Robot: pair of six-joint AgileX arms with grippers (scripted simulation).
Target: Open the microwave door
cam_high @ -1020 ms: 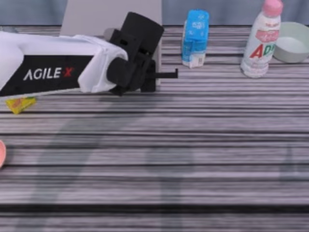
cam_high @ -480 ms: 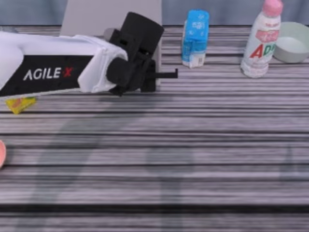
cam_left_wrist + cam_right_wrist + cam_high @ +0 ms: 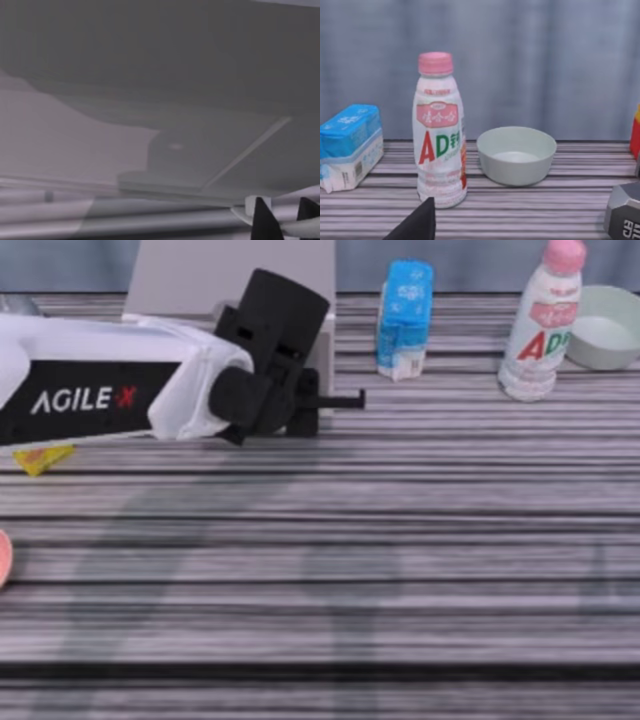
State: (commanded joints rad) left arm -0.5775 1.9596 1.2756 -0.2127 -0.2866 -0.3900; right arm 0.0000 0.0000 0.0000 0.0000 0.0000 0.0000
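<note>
The light grey microwave (image 3: pixel 230 270) stands at the table's back left. My left arm lies across its front, and my left gripper (image 3: pixel 318 400) sits at its front right corner. From above, the arm hides the microwave door. In the left wrist view grey microwave surfaces (image 3: pixel 150 60) fill the picture. My left gripper (image 3: pixel 283 220) shows two dark fingertips close together with a pale strip (image 3: pixel 289 228) of the door's handle between them. Of my right arm only one dark fingertip (image 3: pixel 422 220) shows, far to one side, with the arm parked off the right.
A blue carton (image 3: pixel 405 318), a pink-capped bottle (image 3: pixel 540 325) and a pale bowl (image 3: pixel 603 328) stand along the back right. A small yellow item (image 3: pixel 42 457) lies under my left arm. A pink object (image 3: pixel 3 558) sits at the left edge.
My left arm has shifted a little to the left and turned slightly, carrying the gripper with it. Nothing else has moved.
</note>
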